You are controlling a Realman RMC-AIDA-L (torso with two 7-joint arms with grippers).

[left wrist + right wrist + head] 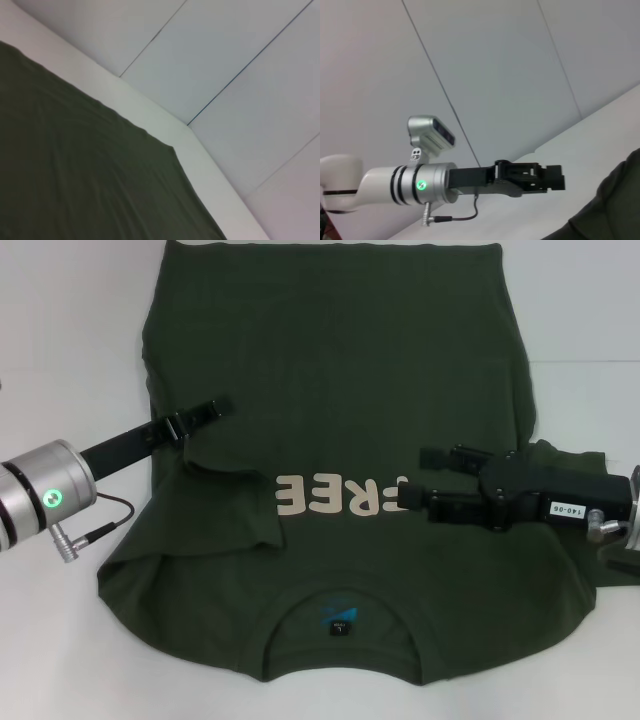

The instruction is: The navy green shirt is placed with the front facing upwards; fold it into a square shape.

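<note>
Currently, item: navy green shirt (340,390), dark olive, cream lettering across the chest, small blue label (340,618) inside the collar.
Position: spread flat on the white tabletop (60,340), collar nearest the robot, hem at the far edge.
Fold state: only the left sleeve appears turned in toward the lettering; a doubled flap lies left of the lettering, the right sleeve lies spread outward. Judged partly folded, not yet a square.
Left hand (205,412): low over the shirt, left of the lettering and a little beyond it, at the edge of the turned-in flap. Fingers look drawn together; whether cloth is pinched between them I cannot tell.
Right hand (415,478): over the right end of the lettering, fingers apart, one above the other, nothing visibly between them.
Left wrist view: only the shirt's far corner and bare tabletop.
Right wrist view: the left hand seen side-on above the tabletop, with a dark edge of the shirt in the corner.
Risk: the left flap may spring back open if let go uncreased.
Risk: uneven side folds, the right one still to be made, would give a skewed shape.
Risk: the right hand, dragging across the lettering, could wrinkle the top layer.
</note>
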